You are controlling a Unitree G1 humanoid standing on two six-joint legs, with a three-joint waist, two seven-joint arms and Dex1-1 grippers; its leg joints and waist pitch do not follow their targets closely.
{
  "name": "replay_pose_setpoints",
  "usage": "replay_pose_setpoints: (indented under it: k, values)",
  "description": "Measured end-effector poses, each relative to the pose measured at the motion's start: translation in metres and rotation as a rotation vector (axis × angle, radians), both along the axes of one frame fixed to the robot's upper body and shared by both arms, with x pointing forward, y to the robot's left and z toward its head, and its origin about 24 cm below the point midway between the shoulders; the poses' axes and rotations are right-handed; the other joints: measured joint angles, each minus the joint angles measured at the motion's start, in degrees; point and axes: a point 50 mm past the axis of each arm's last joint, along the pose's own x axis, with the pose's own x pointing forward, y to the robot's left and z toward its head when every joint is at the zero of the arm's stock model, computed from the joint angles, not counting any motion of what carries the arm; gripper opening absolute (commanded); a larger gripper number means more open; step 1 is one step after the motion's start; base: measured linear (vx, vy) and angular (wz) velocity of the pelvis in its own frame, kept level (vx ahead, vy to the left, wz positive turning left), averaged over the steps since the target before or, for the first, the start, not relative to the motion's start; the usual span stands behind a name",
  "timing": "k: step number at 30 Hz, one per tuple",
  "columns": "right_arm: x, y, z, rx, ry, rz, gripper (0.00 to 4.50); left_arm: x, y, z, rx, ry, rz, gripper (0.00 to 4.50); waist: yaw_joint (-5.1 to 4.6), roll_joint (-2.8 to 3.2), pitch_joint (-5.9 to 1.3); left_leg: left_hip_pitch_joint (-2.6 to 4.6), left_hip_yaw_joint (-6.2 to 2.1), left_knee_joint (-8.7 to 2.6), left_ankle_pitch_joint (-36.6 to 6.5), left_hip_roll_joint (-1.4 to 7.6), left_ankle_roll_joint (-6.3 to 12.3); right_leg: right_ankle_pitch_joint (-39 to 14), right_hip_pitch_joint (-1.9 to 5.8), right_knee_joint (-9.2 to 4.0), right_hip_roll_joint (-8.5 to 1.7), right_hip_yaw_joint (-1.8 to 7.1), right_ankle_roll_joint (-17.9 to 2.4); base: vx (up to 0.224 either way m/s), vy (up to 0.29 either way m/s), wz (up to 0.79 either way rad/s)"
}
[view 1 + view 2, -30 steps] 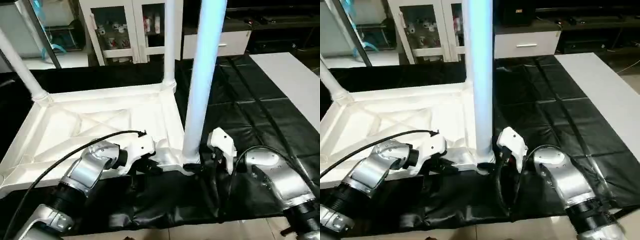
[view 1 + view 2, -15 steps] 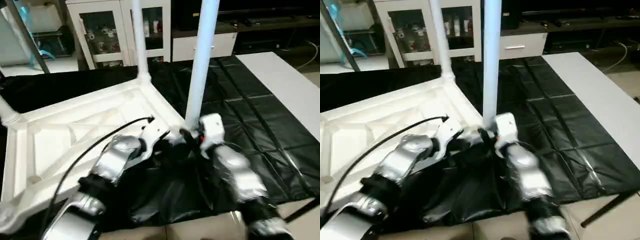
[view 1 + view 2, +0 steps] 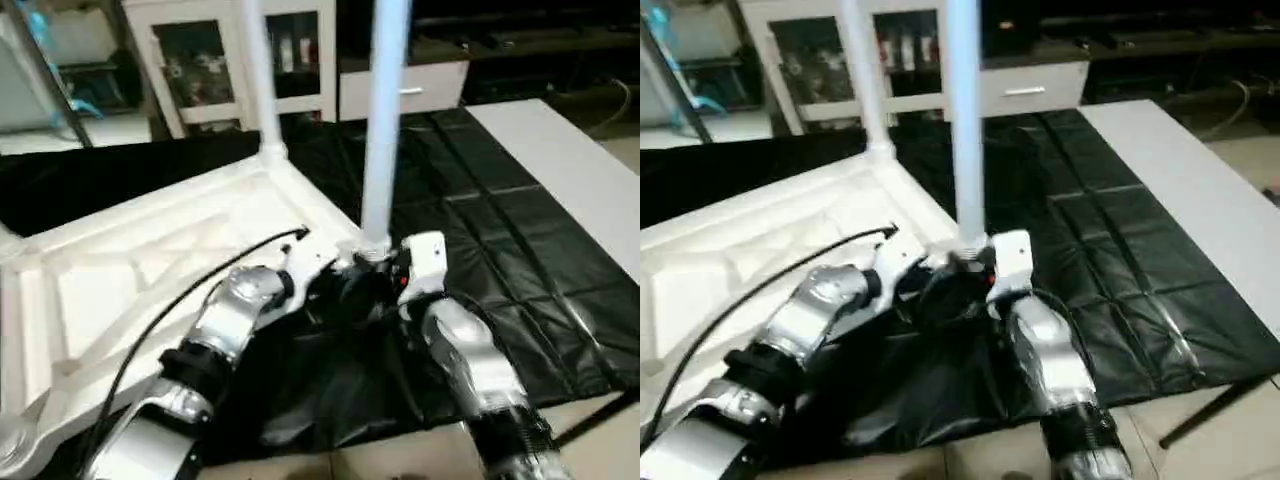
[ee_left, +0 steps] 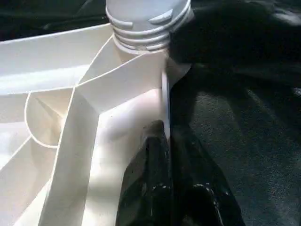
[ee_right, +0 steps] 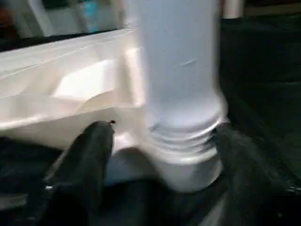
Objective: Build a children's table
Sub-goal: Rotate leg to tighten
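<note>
The white tabletop (image 3: 150,260) lies upside down on the black-covered work table, ribs up. Two white legs stand upright in its corner sockets: one at the far corner (image 3: 258,90) and one at the near right corner (image 3: 381,120). My left gripper (image 4: 162,132) is shut, its black fingers (image 4: 146,183) pinching the thin rim wall just below that near leg's threaded base (image 4: 146,28). My right gripper (image 5: 164,134) is open. Its fingers (image 5: 91,160) stand on either side of the near leg's base (image 5: 183,141), and the left-hand one is clearly apart from it.
The black cover (image 3: 330,390) is rumpled under both wrists near the table's front edge. A white panel (image 3: 570,160) lies along the right side. A glass-door cabinet (image 3: 230,60) and a white drawer unit (image 3: 410,90) stand behind the table.
The camera has shifted. The tabletop has turned, its near right corner swinging away from the front edge. My right gripper came in from the front right of the leg's base and its fingers have spread wider.
</note>
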Motion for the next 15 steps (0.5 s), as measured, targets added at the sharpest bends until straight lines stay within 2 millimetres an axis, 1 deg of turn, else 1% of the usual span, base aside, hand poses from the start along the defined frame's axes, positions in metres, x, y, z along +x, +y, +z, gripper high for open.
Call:
replay_pose_setpoints:
  k: [1,4,6,8,12,15]
  values:
    - [-0.003,-0.006,0.002,-0.019,0.005,0.05,4.02,-0.002,0.001,0.001,0.0,-0.004,-0.018,0.0,0.05,-0.02,0.01,-0.03,-0.01,-0.04,0.0,0.01,0.0,0.0,-0.06,0.0,0.02,0.01,0.0,0.0,0.0,0.0]
    - [-0.014,-0.024,0.01,-0.058,0.012,0.203,4.02,-0.011,0.007,0.002,-0.016,0.012,-0.081,0.0,0.51,0.0,0.0,-0.02,0.0,-0.15,0.0,0.01,-0.01,0.0,-0.02,0.05,0.04,0.04,0.0,0.0,0.0,0.0]
    - [-0.018,-0.033,0.014,-0.075,0.012,0.252,4.02,-0.014,0.01,0.003,-0.021,0.022,-0.112,0.0,0.84,0.09,-0.07,-0.02,0.04,-0.29,0.0,0.05,-0.01,0.1,-0.03,0.08,0.1,0.06,0.0,0.0,0.0,0.0]
    - [-0.026,-0.044,0.017,-0.116,0.015,0.348,4.02,-0.021,0.016,0.003,-0.036,0.047,-0.165,0.0,1.43,0.11,-0.08,-0.03,0.04,-0.42,0.0,0.15,-0.01,0.1,-0.04,0.08,0.2,0.05,-0.1,0.0,0.0,0.0]
    - [-0.035,-0.06,0.024,-0.184,0.032,0.453,4.02,-0.032,0.025,0.005,-0.05,0.099,-0.264,0.0,2.38,0.08,-0.06,-0.04,0.05,-0.58,0.0,0.24,0.01,0.0,-0.11,0.08,0.28,-0.03,0.0,0.0,0.0,0.0]
    - [-0.039,-0.071,0.03,-0.247,0.056,0.523,4.02,-0.042,0.029,0.006,-0.059,0.155,-0.36,0.0,3.51,-0.05,0.01,-0.03,0.08,-0.62,0.1,0.25,0.11,-0.1,-0.09,0.07,0.28,-0.03,-0.1,0.0,0.0,0.0]
